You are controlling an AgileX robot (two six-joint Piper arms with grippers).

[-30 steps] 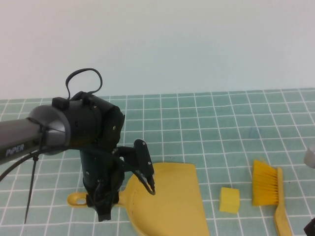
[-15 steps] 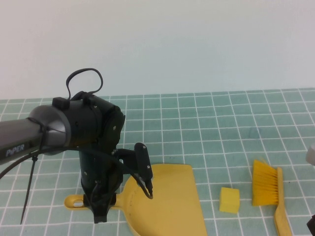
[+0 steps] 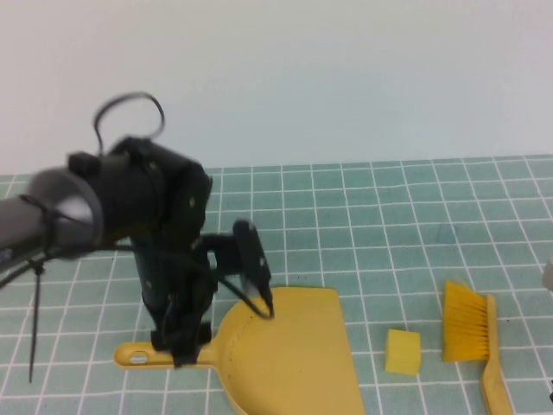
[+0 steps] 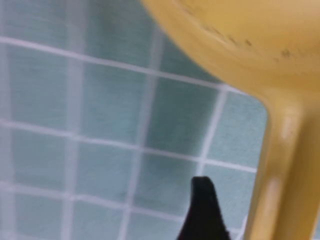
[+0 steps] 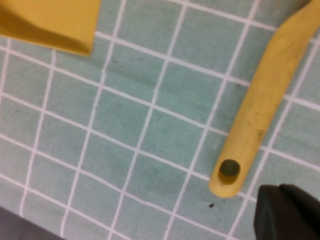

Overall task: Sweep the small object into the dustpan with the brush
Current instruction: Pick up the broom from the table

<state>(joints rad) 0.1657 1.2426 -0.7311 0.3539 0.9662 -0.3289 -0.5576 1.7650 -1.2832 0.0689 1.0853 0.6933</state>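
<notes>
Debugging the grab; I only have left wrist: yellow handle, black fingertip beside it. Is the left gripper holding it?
Observer: No. The left gripper is open over the flat yellow plastic dustpan, where handle meets scoop; nothing gripped.
Operator: Cube in?
Observer: No. The small pale yellow foam cube lies on the mat between dustpan and yellow plastic brush.
Operator: Right arm?
Observer: The right gripper is shut beside the brush handle's holed end, not holding it.

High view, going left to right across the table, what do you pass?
Left gripper over the dustpan handle, open → dustpan scoop → cube → brush. The right gripper, shut, sits near the brush handle's end, just in view at the right edge.
</notes>
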